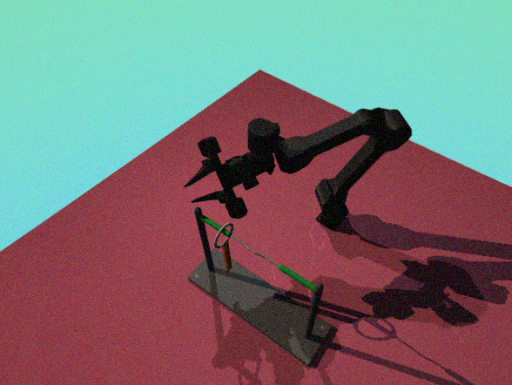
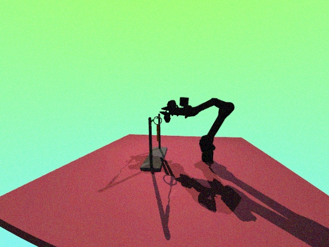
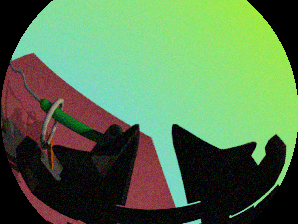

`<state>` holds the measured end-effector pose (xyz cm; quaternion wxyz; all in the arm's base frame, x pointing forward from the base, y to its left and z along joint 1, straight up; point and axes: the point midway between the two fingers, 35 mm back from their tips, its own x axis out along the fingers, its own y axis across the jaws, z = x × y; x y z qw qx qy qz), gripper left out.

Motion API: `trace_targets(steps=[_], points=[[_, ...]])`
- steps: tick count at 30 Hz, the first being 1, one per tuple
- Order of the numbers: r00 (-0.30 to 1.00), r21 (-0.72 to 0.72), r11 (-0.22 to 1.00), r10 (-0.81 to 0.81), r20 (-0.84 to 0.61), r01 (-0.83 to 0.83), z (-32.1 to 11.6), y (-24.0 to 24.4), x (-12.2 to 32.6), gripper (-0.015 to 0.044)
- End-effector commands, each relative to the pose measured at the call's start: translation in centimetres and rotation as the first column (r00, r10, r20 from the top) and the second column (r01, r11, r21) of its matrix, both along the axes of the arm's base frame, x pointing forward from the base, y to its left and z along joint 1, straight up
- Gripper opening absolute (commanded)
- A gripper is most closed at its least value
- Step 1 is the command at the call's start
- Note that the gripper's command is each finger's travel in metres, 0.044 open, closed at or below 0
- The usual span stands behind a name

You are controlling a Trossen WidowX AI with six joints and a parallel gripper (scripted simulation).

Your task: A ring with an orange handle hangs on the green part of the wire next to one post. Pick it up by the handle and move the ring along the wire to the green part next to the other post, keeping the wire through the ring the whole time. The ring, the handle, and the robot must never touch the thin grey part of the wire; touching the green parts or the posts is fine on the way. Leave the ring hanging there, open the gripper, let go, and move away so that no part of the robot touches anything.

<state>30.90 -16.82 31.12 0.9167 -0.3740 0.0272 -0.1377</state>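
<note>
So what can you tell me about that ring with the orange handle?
The ring is a thin, pale grey loop, perhaps metal, with a straight orange handle pointing down from it. It hangs upright around the green part of the wire beside one post, with the handle's lower end above the grey base. The claw isn't holding it.

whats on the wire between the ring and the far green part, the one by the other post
In the top view, only thin grey wire lies between ring and green part.
</note>
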Motion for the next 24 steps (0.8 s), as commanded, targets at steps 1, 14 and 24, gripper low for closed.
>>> trace_targets(steps=[1, 14, 24], points=[[0.998, 0.087, 0.996, 0.011, -0.056, -0.006, -3.9, -1.0, -0.7, 0.016], [0.977, 0.416, 0.903, 0.173, -0.121, -0.109, -14.8, 1.7, -4.4, 0.016], [0.949, 0.72, 0.675, 0.304, -0.077, -0.158, -22.5, 7.0, -9.2, 0.016]])
